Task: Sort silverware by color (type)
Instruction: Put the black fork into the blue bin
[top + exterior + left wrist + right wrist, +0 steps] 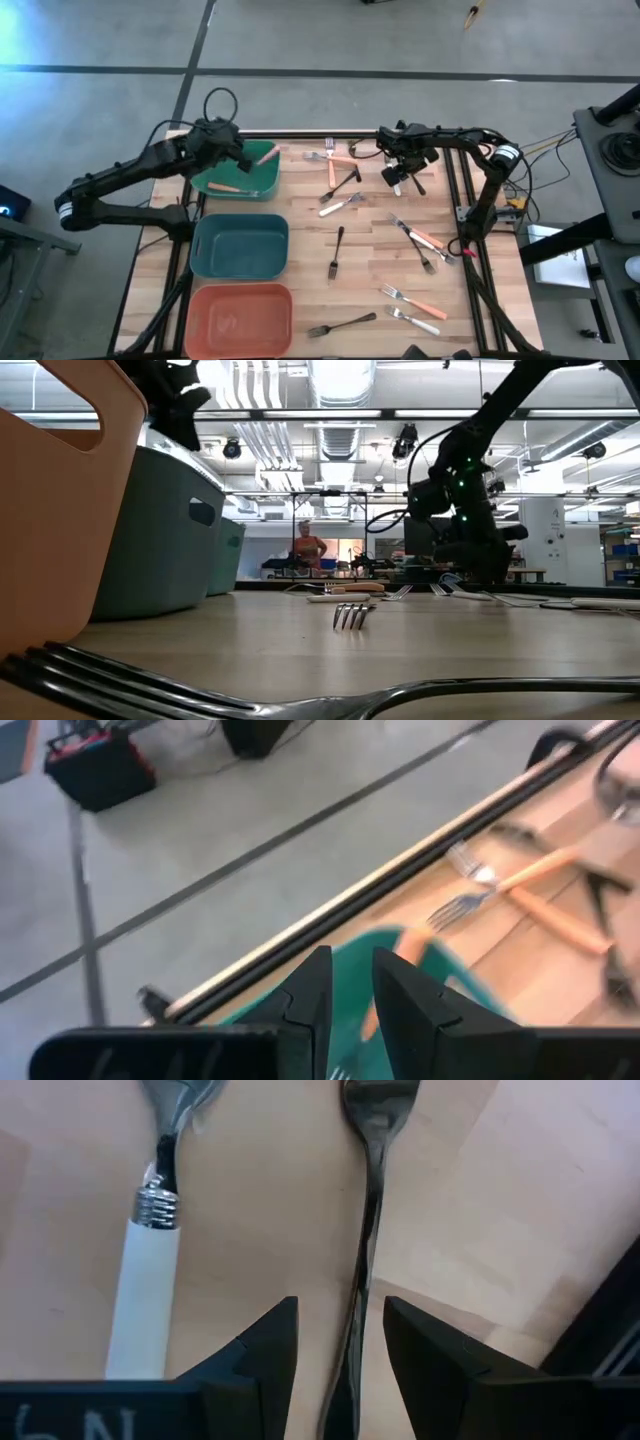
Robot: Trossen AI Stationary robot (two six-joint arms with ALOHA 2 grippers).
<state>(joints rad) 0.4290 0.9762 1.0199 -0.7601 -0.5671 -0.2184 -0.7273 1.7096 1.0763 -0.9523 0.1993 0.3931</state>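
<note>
Three plastic bins in a column along the left of the wooden tabletop (370,260): green bin (262,185) farthest back, teal bin (240,246) middle, salmon bin (241,318) nearest. Person (308,547) stands far in the background.

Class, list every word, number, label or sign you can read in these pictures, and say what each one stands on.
No text reads whole.
Right gripper: pale marks along its body at the picture's bottom edge, cut off, looking like "N" upside down; not readable.
Green bin, teal bin, salmon bin: no labels visible.
</note>
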